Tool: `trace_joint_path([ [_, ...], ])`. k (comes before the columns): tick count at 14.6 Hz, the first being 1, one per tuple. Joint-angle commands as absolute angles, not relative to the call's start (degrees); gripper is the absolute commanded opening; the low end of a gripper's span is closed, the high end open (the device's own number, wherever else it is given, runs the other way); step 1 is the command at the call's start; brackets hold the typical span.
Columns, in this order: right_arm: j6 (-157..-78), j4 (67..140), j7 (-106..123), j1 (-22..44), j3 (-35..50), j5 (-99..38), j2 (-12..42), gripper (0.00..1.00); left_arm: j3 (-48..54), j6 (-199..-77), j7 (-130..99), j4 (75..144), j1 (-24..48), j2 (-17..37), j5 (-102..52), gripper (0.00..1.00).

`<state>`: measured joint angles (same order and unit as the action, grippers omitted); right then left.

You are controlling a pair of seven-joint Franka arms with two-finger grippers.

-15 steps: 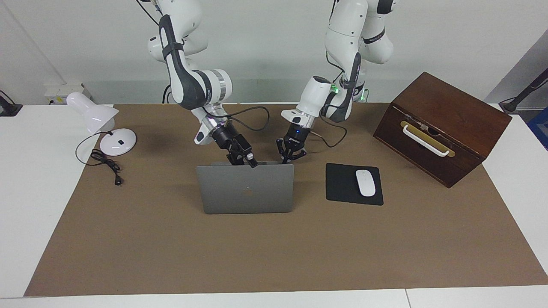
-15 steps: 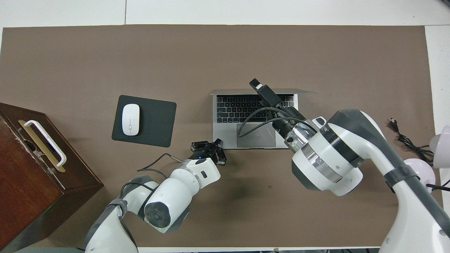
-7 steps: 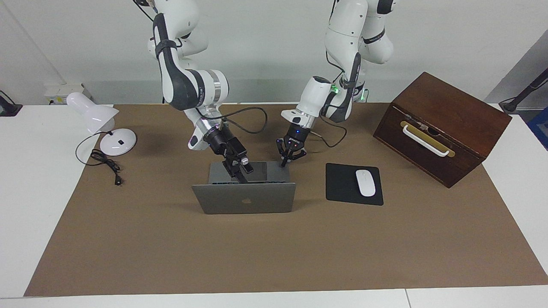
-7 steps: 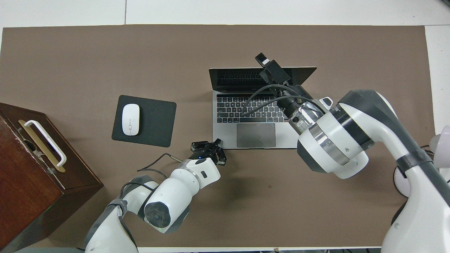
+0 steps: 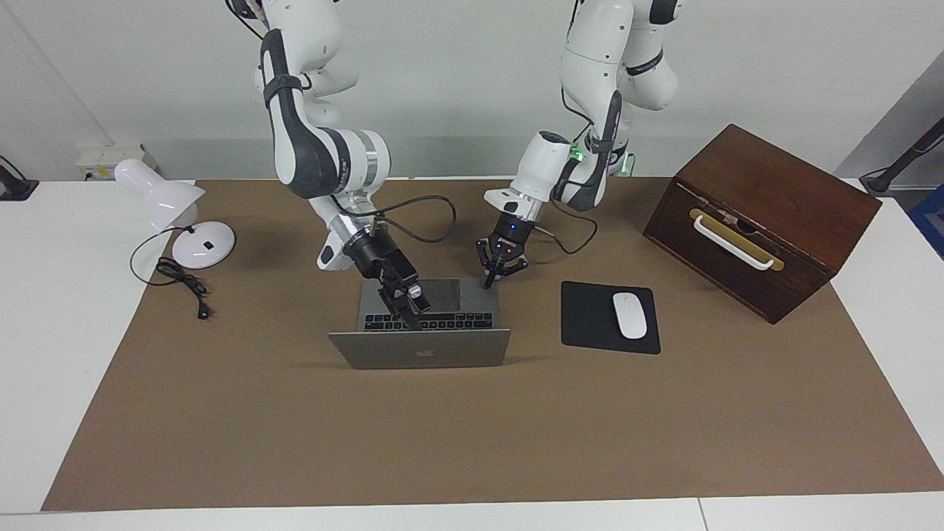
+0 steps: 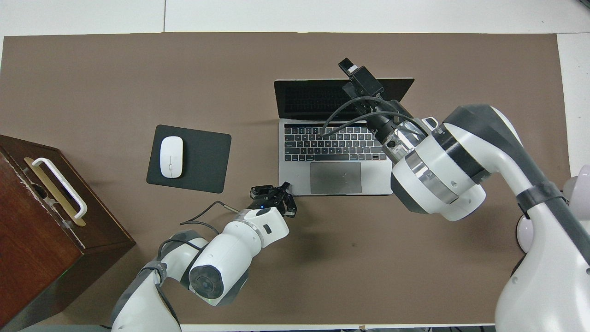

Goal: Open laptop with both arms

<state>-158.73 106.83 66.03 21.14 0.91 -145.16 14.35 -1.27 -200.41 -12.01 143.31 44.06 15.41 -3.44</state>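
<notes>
The laptop (image 5: pixel 420 352) sits mid-frame on the brown surface, its lid past upright and leaning toward the bottom of the facing view. Your right pincer (image 5: pixel 404 304) is at the lid's free top edge, which runs across the frame from one arm's end to the other. It is not clamped on that edge. Your left pincer (image 5: pixel 495 271) is parted and holds nothing, with one tip down at the base's corner nearest the robots. Any further opening likely falls to the right arm.
</notes>
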Motion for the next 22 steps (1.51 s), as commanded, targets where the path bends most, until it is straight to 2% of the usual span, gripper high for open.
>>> trace_joint_path([
  [1,-160.31,103.01,65.04,20.04,1.32,-145.20,17.13,1.00,-2.20,-200.74,-11.43,142.12,45.09,19.34,-3.96,0.00],
  [4,-160.31,101.78,60.75,19.69,1.32,-141.34,17.58,1.00,-2.11,-200.74,-11.95,141.68,44.91,19.16,-4.57,0.00],
  [8,-164.26,95.47,50.83,20.65,1.41,-132.30,19.77,1.00,-2.02,-200.66,-13.97,141.15,44.65,17.23,-4.66,0.00],
  [11,-168.04,91.59,36.00,20.92,1.67,-119.49,20.13,1.00,-1.93,-199.17,-14.24,141.24,43.95,15.03,-4.66,0.00],
  [14,-168.84,91.23,22.89,21.53,1.67,-106.83,19.60,1.00,-2.11,-192.86,-15.38,141.15,43.77,11.18,-4.66,0.00],
  [19,-163.76,92.02,17.50,19.08,1.50,-94.43,18.98,1.00,-2.46,-175.47,-16.43,137.12,42.64,3.62,-4.66,0.00],
  [22,-153.76,91.93,8.39,14.43,0.88,-78.02,18.90,1.00,-2.64,-162.90,-16.44,132.90,41.93,0.45,-4.66,0.00],
])
